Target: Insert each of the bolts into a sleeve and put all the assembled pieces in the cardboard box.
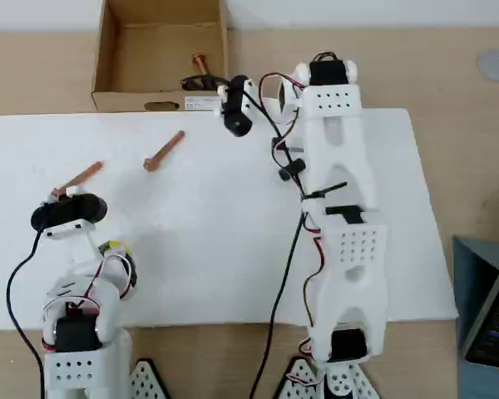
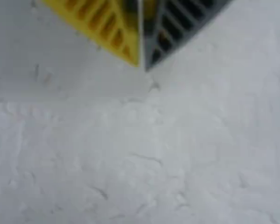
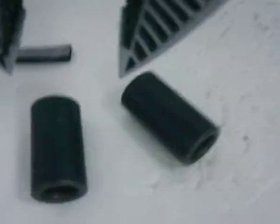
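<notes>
White foam sheet (image 1: 233, 249) covers the wooden table. The cardboard box (image 1: 105, 75) stands at the upper left of the high view, and what looks like one assembled piece (image 1: 200, 66) lies inside it. Two bare bolts rest on the foam: the far bolt (image 1: 164, 152) at upper centre-left and the near bolt (image 1: 81, 177) closer to the left edge.

The left gripper (image 2: 141, 60) has its yellow and dark jaws pressed together on nothing, over bare foam. In the high view the near bolt lies just beyond the left arm's head. Its long axis slants from lower left to upper right, with the lower end closest to the gripper. The left arm is plainly the nearer arm to the near bolt.

The right gripper (image 3: 65, 70) is spread wide and holds nothing. Two black sleeves lie on their sides on the foam below it. The slanted sleeve (image 3: 170, 116) is just beside one fingertip, and the other sleeve (image 3: 58, 149) lies a little apart, with its axis turned differently. Neither sits between the fingers, so a grasp probably needs the gripper shifted over one sleeve and turned across its width.
</notes>
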Available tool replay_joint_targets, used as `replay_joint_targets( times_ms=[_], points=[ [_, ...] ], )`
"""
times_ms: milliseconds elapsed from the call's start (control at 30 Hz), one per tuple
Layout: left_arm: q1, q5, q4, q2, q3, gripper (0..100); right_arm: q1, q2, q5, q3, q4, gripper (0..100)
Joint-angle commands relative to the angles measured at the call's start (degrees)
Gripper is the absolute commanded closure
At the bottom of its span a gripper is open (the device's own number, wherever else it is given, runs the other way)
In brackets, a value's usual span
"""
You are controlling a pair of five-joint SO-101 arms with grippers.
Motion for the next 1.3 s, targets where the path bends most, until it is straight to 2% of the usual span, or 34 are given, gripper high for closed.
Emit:
replay_joint_targets(
  times_ms=[0,300,667,867,1033,1267],
  points=[
    [-0.5,0.3,-0.8,-0.4,-0.4,100,-1.1,1.0,0.9,0.0,-2.2,82.9],
    [-0.5,0.3,-0.8,-0.4,-0.4,100,-2.3,5.8,3.2,0.0,-6.1,82.9],
    [-0.5,0.3,-0.8,-0.4,-0.4,100,-2.1,13.8,3.2,-5.9,-5.5,83.3],
    [-0.5,0.3,-0.8,-0.4,-0.4,100,-2.3,15.3,3.1,-6.4,-5.5,98.7],
    [-0.4,0.3,-0.8,-0.4,-0.4,100,-2.3,15.3,2.9,-10.9,-0.4,98.8],
    [-0.3,0.2,-0.8,-0.4,-0.4,100,-3.1,15.3,-1.0,-26.0,9.8,98.8]
  ],
)
